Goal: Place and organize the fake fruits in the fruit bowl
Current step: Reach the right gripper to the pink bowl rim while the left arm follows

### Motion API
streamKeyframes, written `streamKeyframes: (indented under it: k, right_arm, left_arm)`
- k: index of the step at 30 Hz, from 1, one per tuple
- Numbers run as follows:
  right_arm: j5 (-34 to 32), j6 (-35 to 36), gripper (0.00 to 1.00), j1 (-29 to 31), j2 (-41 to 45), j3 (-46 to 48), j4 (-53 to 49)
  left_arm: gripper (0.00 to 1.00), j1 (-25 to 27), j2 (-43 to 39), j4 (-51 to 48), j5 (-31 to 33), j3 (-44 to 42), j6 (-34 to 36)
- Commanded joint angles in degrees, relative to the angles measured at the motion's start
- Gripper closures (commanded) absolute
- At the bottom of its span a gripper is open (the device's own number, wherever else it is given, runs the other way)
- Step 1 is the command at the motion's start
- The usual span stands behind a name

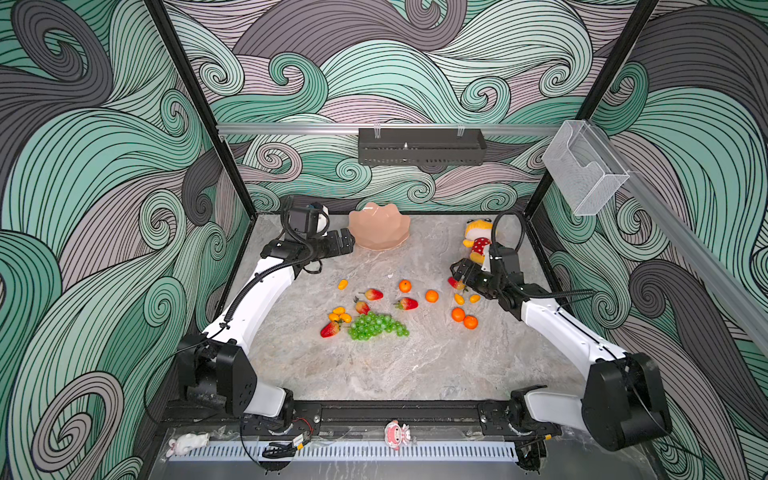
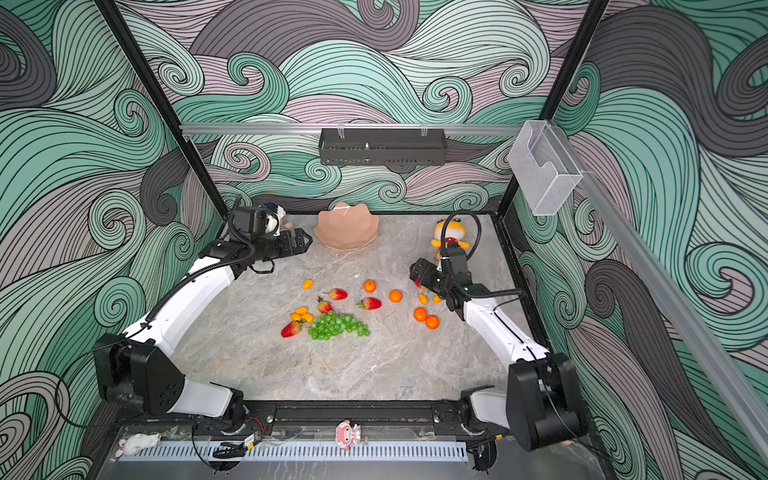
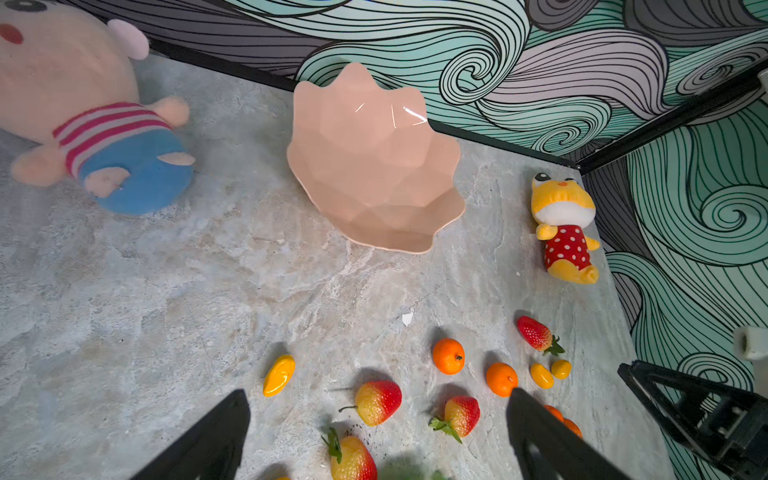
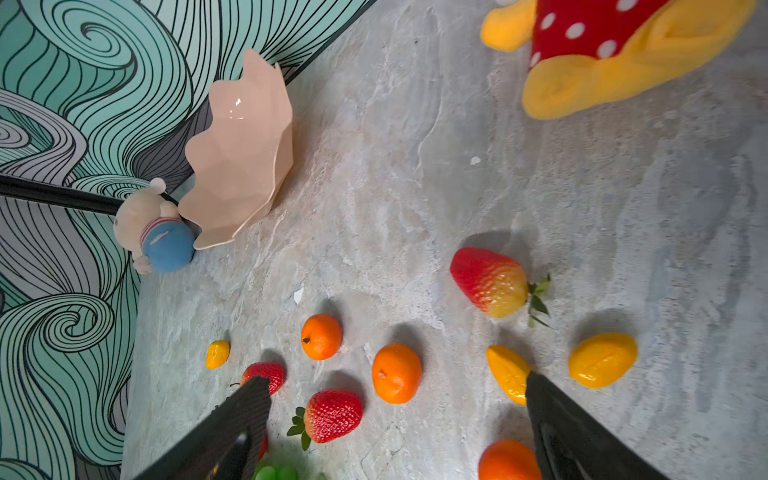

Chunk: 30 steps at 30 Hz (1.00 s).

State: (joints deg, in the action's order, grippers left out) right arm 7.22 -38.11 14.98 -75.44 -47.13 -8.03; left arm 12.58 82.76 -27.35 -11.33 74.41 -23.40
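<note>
Near the back wall (image 1: pixel 374 83), the bowl (image 1: pixel 379 232) stands upright on its base, the left gripper (image 1: pixel 348 240) just beside it, jaws spread and empty. On the table (image 1: pixel 374 374) lie scattered strawberries (image 1: pixel 407 304), tangerines (image 1: pixel 432 296), kumquats (image 1: pixel 343 284) and grapes (image 1: pixel 376 326), all outside the bowl. The right gripper (image 1: pixel 460 271) hovers over one strawberry (image 4: pixel 488 282) near the yellow doll (image 1: pixel 478 237), jaws wide, grasping nothing.

Text: none readable in any view.
Brands, labels: none readable.
Numbers, signs: none readable.
</note>
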Motion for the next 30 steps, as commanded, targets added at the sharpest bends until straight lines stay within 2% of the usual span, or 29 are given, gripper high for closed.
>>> streamKeyframes:
  k: [1, 7, 13, 23, 30]
  right_arm:
    - [-3.5, -3.3, 0.05, 3.7, -3.6, -3.5, 0.3]
    - [-4.4, -5.0, 0.07, 8.9, -11.2, -10.0, 0.8]
    - [-2.9, -6.5, 0.14, 11.5, -21.3, -18.7, 1.3]
    - [0.1, -8.0, 0.29, 12.8, -39.1, -37.0, -1.1]
    - [-2.0, -9.5, 0.35, 12.6, -50.5, -51.5, -7.8]
  left_arm:
    - [0.01, -2.5, 0.8, 3.2, -3.5, 0.4, -1.1]
    - [0.01, -4.9, 0.2, 6.2, -5.9, -2.7, -1.5]
    - [0.01, -7.5, 0.5, 6.9, -7.8, -3.4, -1.8]
    - [0.01, -10.7, 4.3, 9.7, -19.1, -2.8, -2.4]
    - [0.01, -10.6, 4.7, 11.0, -22.0, -3.0, -2.0]
